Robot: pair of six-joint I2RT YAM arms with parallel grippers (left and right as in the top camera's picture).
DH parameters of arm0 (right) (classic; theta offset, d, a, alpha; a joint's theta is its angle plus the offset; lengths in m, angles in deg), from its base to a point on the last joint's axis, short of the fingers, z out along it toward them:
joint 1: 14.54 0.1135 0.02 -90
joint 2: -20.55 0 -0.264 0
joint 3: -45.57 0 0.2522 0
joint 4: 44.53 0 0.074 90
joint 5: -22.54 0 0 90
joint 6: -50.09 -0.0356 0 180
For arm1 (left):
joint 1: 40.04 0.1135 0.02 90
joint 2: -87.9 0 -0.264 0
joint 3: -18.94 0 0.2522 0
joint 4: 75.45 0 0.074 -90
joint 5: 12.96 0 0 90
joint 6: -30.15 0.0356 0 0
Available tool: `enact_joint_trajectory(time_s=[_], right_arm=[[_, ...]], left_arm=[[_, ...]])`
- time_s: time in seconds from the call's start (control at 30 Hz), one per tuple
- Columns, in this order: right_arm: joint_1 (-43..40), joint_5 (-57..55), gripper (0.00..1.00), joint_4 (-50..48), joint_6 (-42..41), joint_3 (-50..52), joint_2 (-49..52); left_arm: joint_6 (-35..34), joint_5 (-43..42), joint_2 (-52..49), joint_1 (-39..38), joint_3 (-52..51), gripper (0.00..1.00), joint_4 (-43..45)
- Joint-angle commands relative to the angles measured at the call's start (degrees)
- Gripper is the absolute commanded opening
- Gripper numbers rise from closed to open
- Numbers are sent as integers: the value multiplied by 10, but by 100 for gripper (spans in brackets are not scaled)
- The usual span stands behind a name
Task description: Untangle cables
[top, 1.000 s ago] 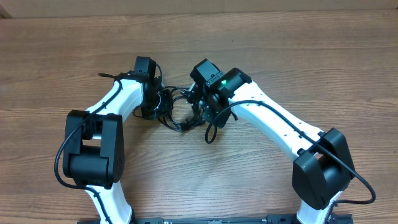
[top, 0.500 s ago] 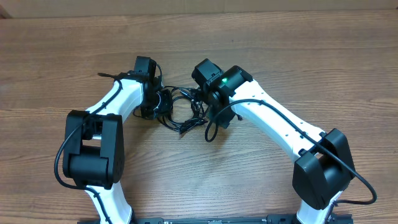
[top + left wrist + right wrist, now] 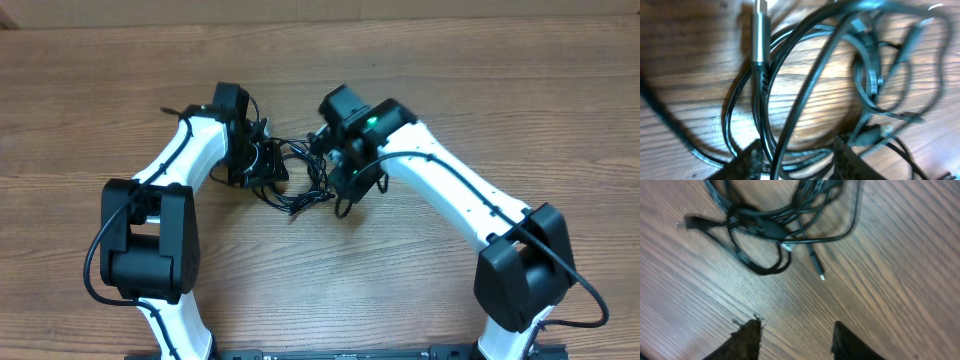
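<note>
As the cables (image 3: 297, 183) lie in one knotted heap on the table (image 3: 450, 90) between both hands, I judge nothing is separated yet. The left hand (image 3: 796, 150) is released, some of them passing between its jaws; the right hand (image 3: 796, 325) is released too, the heap just ahead.

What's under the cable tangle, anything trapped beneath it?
Only bare wooden table shows through loops of the cables. Where strands overlap, the lower ones and the wood beneath are covered.

robot lab bench: two arms (image 3: 190, 160) on wooden table (image 3: 500, 90).
</note>
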Motion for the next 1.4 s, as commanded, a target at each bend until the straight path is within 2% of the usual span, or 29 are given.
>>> enact_joint_trajectory(time_s=[0.0,0.1,0.17,0.3,0.47,0.5,0.53,0.57,0.77,0.87,1.1,1.2,1.37], right_arm=[[-56,99,51,-3,-34,-14,-20],[-90,113,55,-3,-71,-14,-20],[-116,113,59,-4,-98,-14,-20],[-154,116,72,-5,-156,-14,-20],[-177,154,75,-4,-167,-14,-20],[-177,156,76,-4,-168,-14,-20],[-177,156,77,-4,-168,-14,-20],[-176,156,78,-3,-168,-14,-20],[-176,156,78,2,-168,-14,-20],[-176,156,79,3,-168,-14,-20],[-176,156,79,14,-167,-14,-20],[-176,156,80,14,-167,-14,-20],[-176,156,80,17,-167,-14,-20]], left_arm=[[28,34,25,-1,76,53,-59],[34,55,26,-3,106,52,-101],[66,56,26,-9,116,52,-114],[103,72,26,-35,116,55,-137],[117,105,26,-89,114,58,-200],[108,106,26,-102,111,62,-200],[58,116,26,-115,106,75,-199],[27,120,26,-122,101,77,-199],[-96,107,26,-141,75,70,-185],[-130,106,26,-142,70,68,-179],[-122,96,26,-143,47,72,-203],[-91,96,26,-142,40,68,-217],[-89,70,26,-148,-2,66,-192]])
